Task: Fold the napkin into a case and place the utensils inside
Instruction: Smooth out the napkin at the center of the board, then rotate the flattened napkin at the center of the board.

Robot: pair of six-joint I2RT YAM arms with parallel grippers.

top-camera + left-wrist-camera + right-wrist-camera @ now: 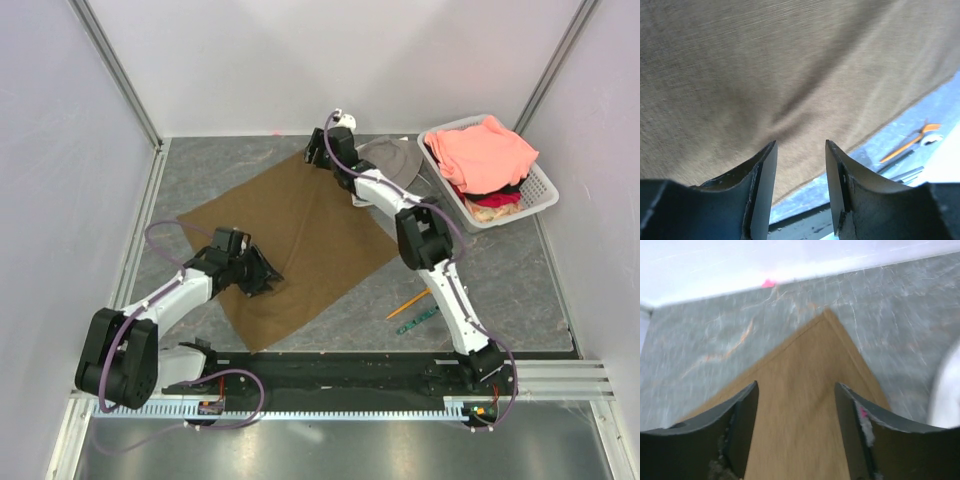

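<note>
The brown napkin lies spread flat on the grey table, turned like a diamond. My left gripper is open and empty, low over the napkin's near-left part; in the left wrist view the cloth fills most of the frame beyond the gripper. My right gripper is open and empty over the napkin's far corner; that corner shows between its fingers. The orange fork and the green patterned utensil lie side by side on the table right of the napkin's near edge. The fork also shows in the left wrist view.
A white plastic basket with salmon-pink clothes stands at the back right. A grey bucket hat lies beside it, by the napkin's far-right edge. White walls enclose the table on three sides.
</note>
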